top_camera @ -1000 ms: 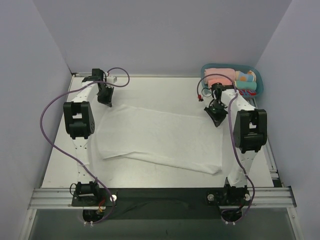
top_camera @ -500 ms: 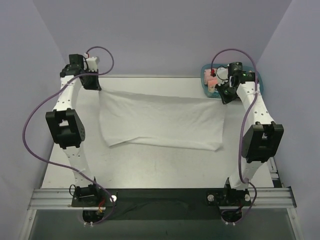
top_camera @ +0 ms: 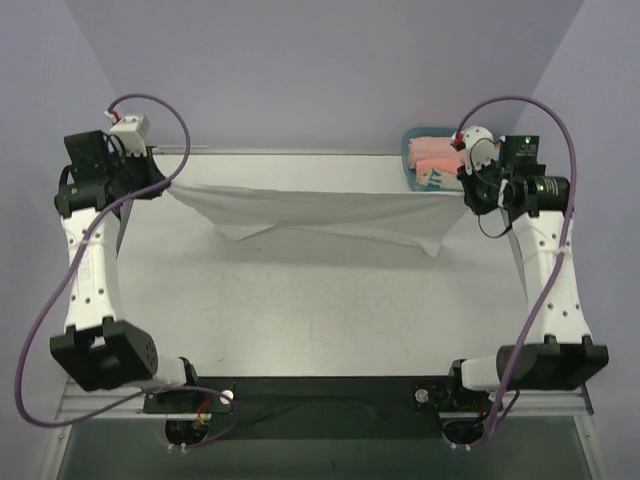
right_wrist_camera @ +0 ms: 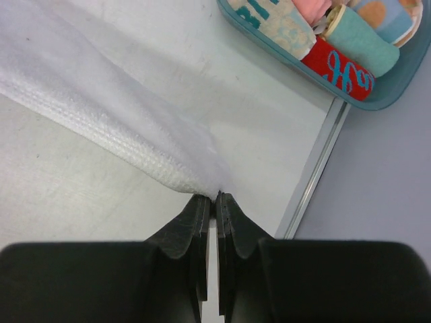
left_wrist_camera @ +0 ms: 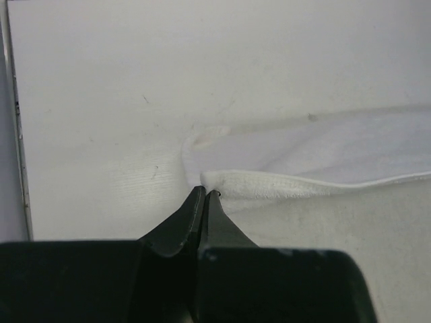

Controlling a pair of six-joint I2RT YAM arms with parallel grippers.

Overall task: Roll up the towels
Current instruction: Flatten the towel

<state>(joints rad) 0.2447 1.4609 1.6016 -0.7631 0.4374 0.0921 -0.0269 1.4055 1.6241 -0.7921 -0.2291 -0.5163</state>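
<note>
Since a second ago both arms have swung up and apart, lifting the towel (top_camera: 310, 208) off the table (top_camera: 300, 320). It now hangs stretched along the far edge. The left gripper (top_camera: 158, 172) and right gripper (top_camera: 463, 192) each pinch a top corner tightly. A basket (top_camera: 409, 160) of rolled cloths sits in the far right corner.

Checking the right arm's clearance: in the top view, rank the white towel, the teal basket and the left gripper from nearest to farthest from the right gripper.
1. white towel: corner pinched in the right gripper.
2. teal basket: just beyond, far right corner.
3. left gripper: at the towel's opposite, left end.
</note>
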